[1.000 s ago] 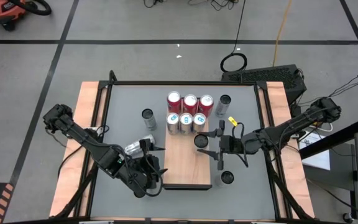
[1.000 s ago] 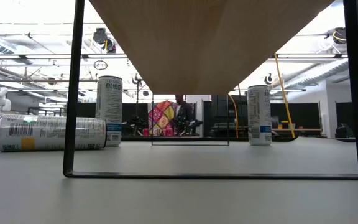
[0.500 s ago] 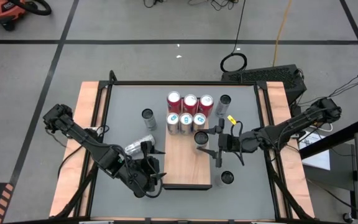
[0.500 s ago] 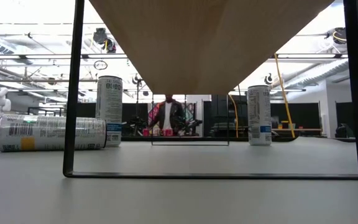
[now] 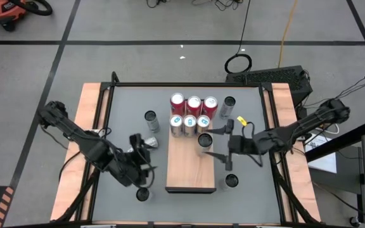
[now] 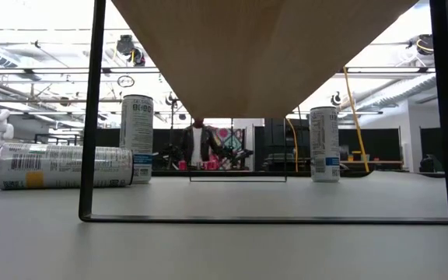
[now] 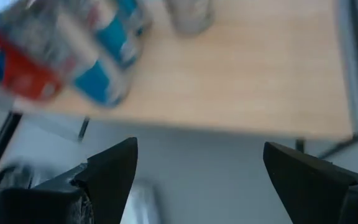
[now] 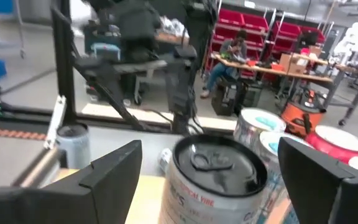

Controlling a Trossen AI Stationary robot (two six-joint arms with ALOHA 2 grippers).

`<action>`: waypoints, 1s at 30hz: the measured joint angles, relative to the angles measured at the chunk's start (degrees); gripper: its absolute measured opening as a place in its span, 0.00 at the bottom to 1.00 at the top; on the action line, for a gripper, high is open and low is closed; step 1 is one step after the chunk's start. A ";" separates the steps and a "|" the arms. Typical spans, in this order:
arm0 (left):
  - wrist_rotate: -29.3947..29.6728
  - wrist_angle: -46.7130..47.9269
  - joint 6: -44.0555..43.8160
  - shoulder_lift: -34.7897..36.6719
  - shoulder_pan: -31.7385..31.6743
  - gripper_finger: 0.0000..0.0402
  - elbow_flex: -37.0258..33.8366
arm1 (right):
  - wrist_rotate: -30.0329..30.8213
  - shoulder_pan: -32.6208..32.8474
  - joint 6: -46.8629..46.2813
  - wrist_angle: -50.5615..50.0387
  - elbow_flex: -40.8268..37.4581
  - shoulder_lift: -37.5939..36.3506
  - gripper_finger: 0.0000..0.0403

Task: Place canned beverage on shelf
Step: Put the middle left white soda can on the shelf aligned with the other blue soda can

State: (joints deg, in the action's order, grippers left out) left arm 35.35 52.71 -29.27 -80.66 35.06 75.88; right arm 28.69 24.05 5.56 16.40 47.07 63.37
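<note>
A silver can (image 5: 204,140) with a dark top stands upright on the shelf (image 5: 191,171), between the open right gripper's (image 5: 217,143) fingers; the left gripper (image 5: 139,156), beside the shelf, is open and empty.

Even overhead light, soft shadows; left wrist view motion-blurred, cans (image 7: 79,56) smeared; low view backlit by bright ceiling.

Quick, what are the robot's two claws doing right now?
Left gripper: open, holding nothing.
Right gripper: open around the can on the shelf, not squeezing it.
</note>
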 joint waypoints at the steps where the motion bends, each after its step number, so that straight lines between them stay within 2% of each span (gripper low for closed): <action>1: -0.83 3.08 -2.17 0.78 -0.17 0.86 0.00 | 0.00 0.45 0.03 -0.01 0.00 -0.77 0.78; 7: -5.61 21.97 -18.81 2.18 -0.21 0.86 -0.82 | 0.04 4.52 1.10 -1.75 0.02 -4.06 0.78; 9: -7.76 24.20 -22.63 2.14 -0.21 0.86 -2.68 | 0.53 6.01 1.48 -2.98 0.02 -4.79 0.78; 12: -10.92 24.11 -24.50 2.12 -0.41 0.86 -7.19 | 4.55 8.58 2.93 -4.13 0.02 -5.93 0.78; 17: -16.92 17.98 -24.74 2.18 -2.65 0.86 -16.35 | 10.57 12.45 4.07 -7.53 0.04 -7.69 0.78; 22: -17.78 8.64 -21.79 4.00 -4.83 0.86 -23.02 | 10.63 14.66 3.52 -9.30 0.07 -7.97 0.78; 27: -19.06 7.26 -20.40 5.49 -8.58 0.86 -28.87 | 10.67 15.55 2.86 -9.88 0.07 -7.95 0.78; 30: -20.95 2.11 -18.59 6.85 -10.41 0.86 -32.74 | 10.69 15.87 2.82 -10.20 0.07 -7.95 0.78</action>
State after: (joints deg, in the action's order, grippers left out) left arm 14.40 54.82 -47.86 -73.81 24.65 43.13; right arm 39.38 39.91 8.38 6.20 47.13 55.42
